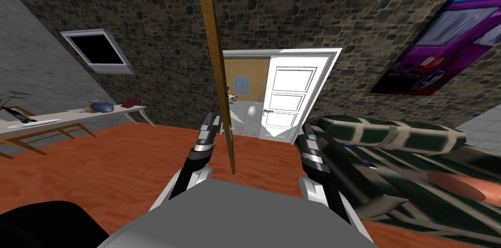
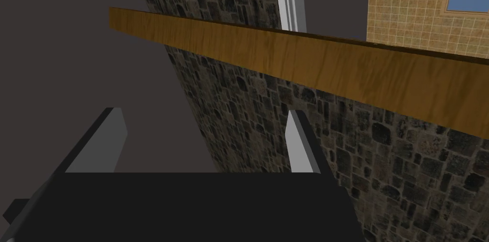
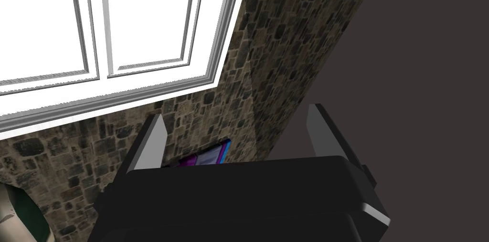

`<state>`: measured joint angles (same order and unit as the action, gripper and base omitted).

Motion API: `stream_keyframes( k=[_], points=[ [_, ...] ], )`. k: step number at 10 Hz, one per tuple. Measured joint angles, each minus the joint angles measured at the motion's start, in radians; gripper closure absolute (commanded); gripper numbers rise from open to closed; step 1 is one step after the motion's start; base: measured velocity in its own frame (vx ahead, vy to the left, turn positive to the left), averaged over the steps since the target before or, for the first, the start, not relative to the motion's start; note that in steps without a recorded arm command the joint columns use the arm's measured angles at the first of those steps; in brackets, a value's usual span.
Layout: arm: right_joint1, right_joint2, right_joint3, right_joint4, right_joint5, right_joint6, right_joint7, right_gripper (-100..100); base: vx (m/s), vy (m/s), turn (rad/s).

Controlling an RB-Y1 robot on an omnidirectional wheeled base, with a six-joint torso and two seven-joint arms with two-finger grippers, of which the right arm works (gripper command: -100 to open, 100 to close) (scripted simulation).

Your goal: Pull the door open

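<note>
A brown wooden door [image 1: 217, 64] stands edge-on right in front of me, its thin edge running between my two arms. In the left wrist view that wooden edge [image 2: 305, 69] crosses just beyond my left gripper [image 2: 203, 112], whose fingers are open and apart from it with nothing between them. In the head view the left gripper [image 1: 214, 119] sits close beside the door's edge on its left. My right gripper [image 1: 306, 130] hangs to the right of the door, also open and empty [image 3: 235, 112]. I cannot make out a handle on the wooden door.
Across the room a white panelled door [image 1: 288, 96] stands ajar in a stone wall. A bed with a green patterned cover [image 1: 406, 147] lies close on my right. A long desk [image 1: 73, 118] runs along the left wall. A dark object [image 1: 49, 225] sits at my lower left.
</note>
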<state>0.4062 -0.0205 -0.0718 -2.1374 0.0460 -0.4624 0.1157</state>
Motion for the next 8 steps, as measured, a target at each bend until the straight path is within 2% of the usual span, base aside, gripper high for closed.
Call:
stream_keyframes(
  k=[2, 6, 7, 8],
  points=[
    [-0.032, -0.007, -0.018, 0.057, -0.008, -0.004, 0.008, -100, 0.082, -0.038, 0.079],
    [-0.120, -0.020, -0.061, 0.184, -0.027, -0.005, 0.026, -100, 0.087, -0.042, 0.076],
    [-0.131, -0.019, -0.064, 0.204, -0.027, -0.006, 0.030, -100, 0.047, -0.033, 0.060],
    [-0.155, -0.022, -0.075, 0.239, -0.031, -0.005, 0.035, -100, 0.058, -0.050, 0.089]
  ],
)
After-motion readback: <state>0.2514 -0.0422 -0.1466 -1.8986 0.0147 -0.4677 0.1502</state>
